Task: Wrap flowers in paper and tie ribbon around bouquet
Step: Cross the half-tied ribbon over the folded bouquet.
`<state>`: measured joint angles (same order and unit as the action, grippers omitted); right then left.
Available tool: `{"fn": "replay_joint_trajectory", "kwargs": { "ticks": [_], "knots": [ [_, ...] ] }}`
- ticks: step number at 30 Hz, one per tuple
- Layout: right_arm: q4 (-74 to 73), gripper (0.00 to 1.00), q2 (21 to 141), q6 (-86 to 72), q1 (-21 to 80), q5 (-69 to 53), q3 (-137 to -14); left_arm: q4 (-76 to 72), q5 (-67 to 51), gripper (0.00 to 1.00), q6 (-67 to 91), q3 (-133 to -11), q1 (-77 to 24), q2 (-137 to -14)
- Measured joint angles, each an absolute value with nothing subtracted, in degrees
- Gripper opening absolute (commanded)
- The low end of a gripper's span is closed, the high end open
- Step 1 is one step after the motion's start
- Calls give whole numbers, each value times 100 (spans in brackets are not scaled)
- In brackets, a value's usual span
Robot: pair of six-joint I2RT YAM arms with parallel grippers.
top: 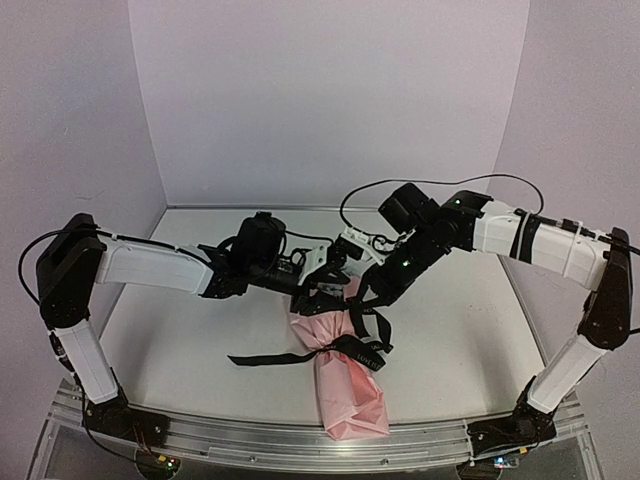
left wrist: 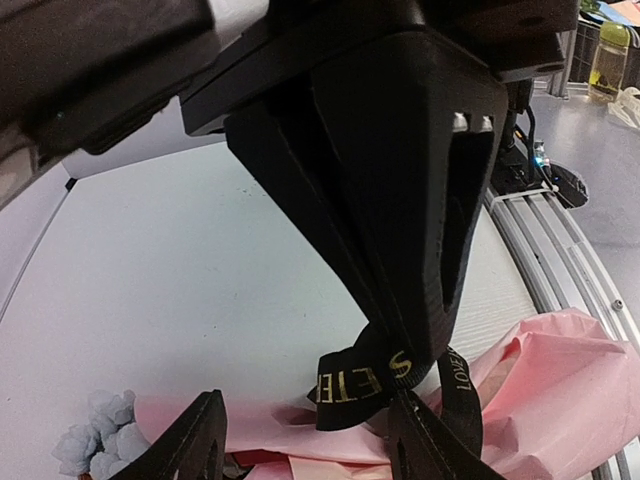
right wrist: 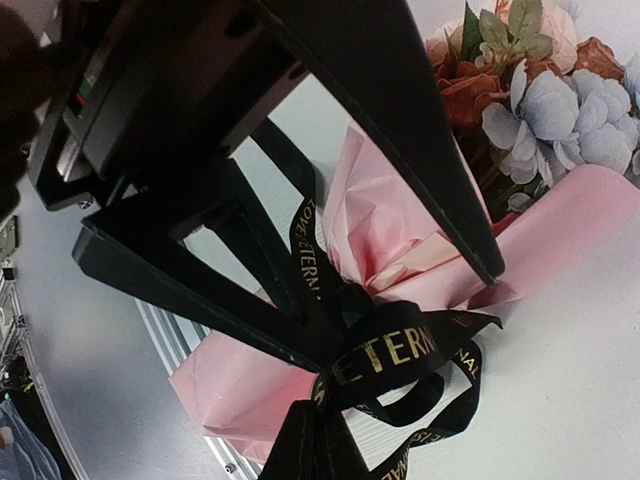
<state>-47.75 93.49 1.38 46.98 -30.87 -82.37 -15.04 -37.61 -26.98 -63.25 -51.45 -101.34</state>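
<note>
Bouquet (top: 350, 395): lies on the table (top: 190, 330) near its front edge, midway between the left arm (top: 150, 265) and the right arm (top: 540, 240), with the narrow end toward that edge and the heads pointing away from it.
paper (right wrist: 590, 240): pink and crumpled, rolled into a cone around the stems and gathered where the black band crosses it.
flowers (right wrist: 560, 100): pale blue, peach and rust heads with green leaves, poking out of the wide mouth of the cone.
ribbon (right wrist: 395, 355): black with gold lettering, looped round the waist of the cone; one tail trails flat on the table toward the left arm's side.
right gripper (left wrist: 405, 335): fingers pressed together, pinching a strand of the ribbon at their tips, just above the paper.
left gripper (left wrist: 310, 445): fingers spread, one on each side of the gathered paper and ribbon; I cannot tell whether either finger touches the ribbon.
meeting point: both grippers hang close together over the wide end of the cone.
</note>
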Motion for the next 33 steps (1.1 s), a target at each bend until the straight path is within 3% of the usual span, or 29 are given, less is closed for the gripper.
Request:
{"fn": "replay_joint_trajectory", "kwargs": {
  "ticks": [9,13,15,19,23,28,33],
  "knots": [
    [-4586,0,9332,132,4698,-2949,-8235,-1643,-3776,41,-2643,-6353,-5248,-10258],
    [-4558,0,9330,132,4698,-2898,-8235,-1710,-3762,11,-2547,-6355,-5328,-10348],
    [-4544,9,9330,124,4698,-2811,-8232,-1776,-3693,2,-2475,-6355,-5353,-10363],
    [-4465,35,9265,-44,4698,-2475,-8118,-1920,-3364,0,-2209,-6389,-5363,-10394],
    [-4403,48,8926,-309,4696,-2092,-7733,-1883,-2856,0,-1779,-6546,-5358,-10440],
    [-3984,50,7965,-647,4694,-1847,-6635,-1588,-2289,0,-1298,-6849,-5356,-10440],
    [-3048,40,7381,-966,4697,-2011,-5284,-1263,-1883,0,-951,-6966,-5349,-10440]
  ]
}}
